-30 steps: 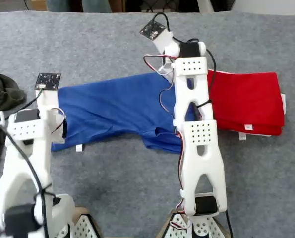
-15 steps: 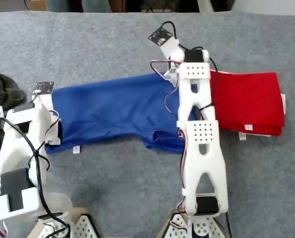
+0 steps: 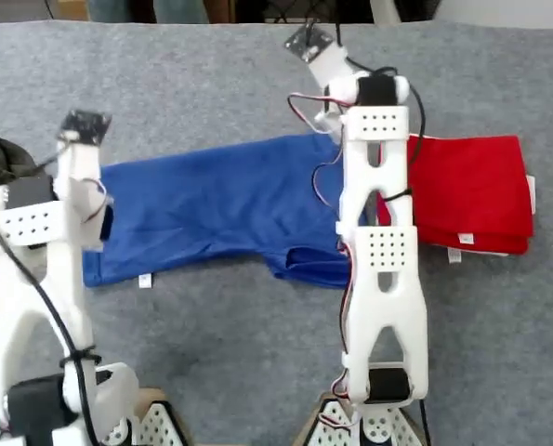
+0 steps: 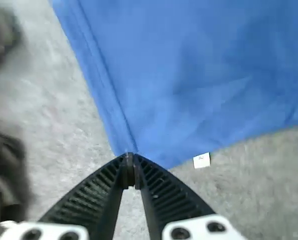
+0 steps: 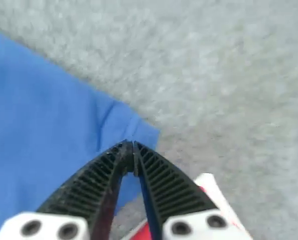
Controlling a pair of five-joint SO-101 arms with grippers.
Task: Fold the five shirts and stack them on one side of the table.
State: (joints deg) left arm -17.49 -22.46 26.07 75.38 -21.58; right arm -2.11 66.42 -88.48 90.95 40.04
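Observation:
A blue shirt (image 3: pixel 220 209) lies spread across the middle of the grey table, with a white tag (image 4: pixel 202 160) at its near hem. My left gripper (image 4: pixel 129 165) is shut and empty, its tips above the shirt's left hem corner (image 4: pixel 123 145); in the high view the left gripper (image 3: pixel 99 223) sits at the shirt's left end. My right gripper (image 5: pixel 131 150) is shut and empty above the shirt's far right corner (image 5: pixel 138 127), seen from above at the right gripper (image 3: pixel 332 135). A folded red shirt (image 3: pixel 467 190) lies to the right, partly under the right arm.
A crumpled dark green shirt (image 3: pixel 6 167) lies at the table's left edge, just beside the left arm. White fabric (image 3: pixel 531 195) peeks from under the red stack. Bare grey table (image 3: pixel 183 84) stretches along the far side and at the near right.
The blue shirt's left end has slid left with the left gripper. The right arm has shifted toward the far side and slightly right, and the shirt looks flatter.

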